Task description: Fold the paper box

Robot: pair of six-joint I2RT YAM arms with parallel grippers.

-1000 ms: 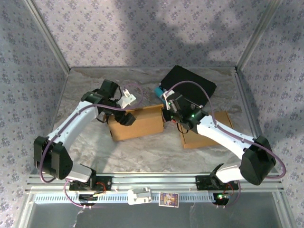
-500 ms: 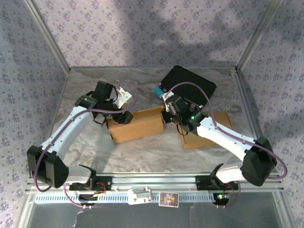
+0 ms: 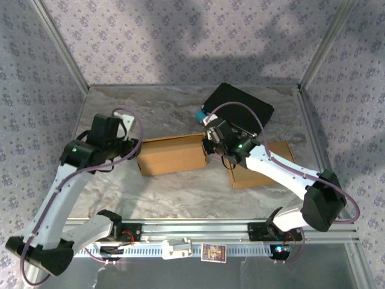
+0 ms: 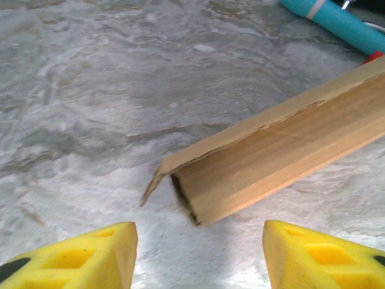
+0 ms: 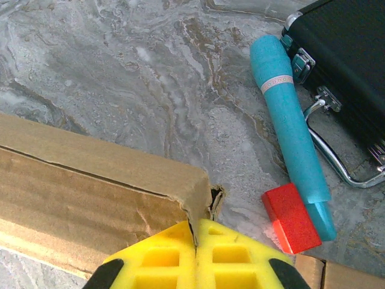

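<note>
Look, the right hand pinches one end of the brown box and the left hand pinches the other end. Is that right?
Not quite. The right hand does pinch one end of the brown box, but the left hand is open, not touching the other end; the left wrist view shows it.

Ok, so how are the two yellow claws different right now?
The left gripper is open, with a wide gap between its fingers; the right gripper is shut, fingers pressed together. The left gripper hangs just short of one end of the paper box, not touching it; the right gripper pinches a corner at the other end. Both have yellow fingers and point at the same box.
</note>
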